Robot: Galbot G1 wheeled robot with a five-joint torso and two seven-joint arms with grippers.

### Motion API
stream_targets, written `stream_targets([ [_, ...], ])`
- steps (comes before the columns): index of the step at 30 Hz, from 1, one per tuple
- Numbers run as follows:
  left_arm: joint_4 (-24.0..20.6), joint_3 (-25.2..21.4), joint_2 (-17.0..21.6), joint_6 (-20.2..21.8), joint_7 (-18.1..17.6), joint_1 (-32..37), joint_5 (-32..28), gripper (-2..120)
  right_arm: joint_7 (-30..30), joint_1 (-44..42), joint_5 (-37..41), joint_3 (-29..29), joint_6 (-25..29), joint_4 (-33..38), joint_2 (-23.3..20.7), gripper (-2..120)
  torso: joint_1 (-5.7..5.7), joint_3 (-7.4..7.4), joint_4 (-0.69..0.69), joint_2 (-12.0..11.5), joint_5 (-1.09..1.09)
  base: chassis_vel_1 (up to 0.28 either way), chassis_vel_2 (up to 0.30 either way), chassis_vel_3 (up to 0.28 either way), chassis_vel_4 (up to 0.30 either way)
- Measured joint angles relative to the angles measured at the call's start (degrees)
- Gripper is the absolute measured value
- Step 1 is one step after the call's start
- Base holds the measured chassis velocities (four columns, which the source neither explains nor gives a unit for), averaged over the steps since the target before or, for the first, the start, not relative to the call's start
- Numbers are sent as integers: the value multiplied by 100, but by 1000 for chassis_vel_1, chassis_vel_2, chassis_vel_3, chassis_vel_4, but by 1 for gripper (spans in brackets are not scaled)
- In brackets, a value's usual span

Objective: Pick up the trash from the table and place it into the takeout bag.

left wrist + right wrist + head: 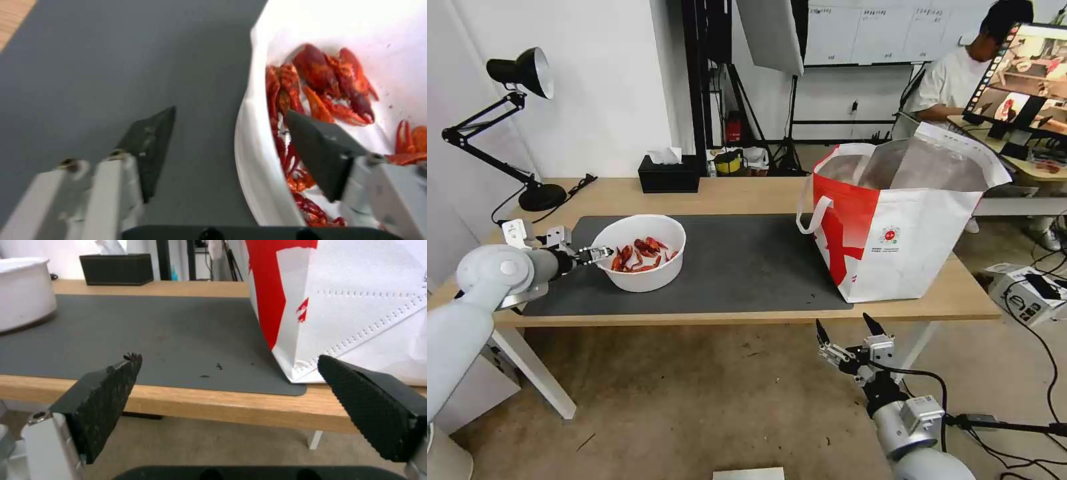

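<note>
At the bowl [639,252] rim, the left hand [231,146] gapes wide, fingers straddling the wall.

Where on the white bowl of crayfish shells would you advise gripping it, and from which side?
Probably the thin upright rim of the white bowl on the robot's left, where the open left gripper already straddles it, one finger inside, one outside.

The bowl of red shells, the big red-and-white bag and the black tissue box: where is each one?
Bowl [647,277], head view, on its white outer wall.
Takeout bag [920,250], head view, on its white front panel.
Tissue box [668,177], head view, on its black front.
</note>
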Motion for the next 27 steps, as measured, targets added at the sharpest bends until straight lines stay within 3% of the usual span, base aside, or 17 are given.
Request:
stream_targets([
  [2,2,22,-2,-3,0,-12,2,58,0,0,0,0,0,0,0,100,0,0,0,0,0,0,0,0,0],
  [5,6,92,-14,-13,3,-58,6,41,0,0,0,0,0,0,0,100,0,-1,0,0,1,0,0,0,0],
  [9,18,123,-24,-16,6,-82,6,33,0,0,0,0,0,0,0,100,0,-1,1,0,1,0,0,0,0],
  [16,27,191,-24,-50,23,-102,37,2,0,0,0,0,0,0,0,100,0,-1,1,0,1,0,0,0,0],
  [27,-133,163,33,-157,36,-110,-49,0,0,0,0,0,0,0,0,100,0,0,-1,0,-3,0,0,0,0],
])
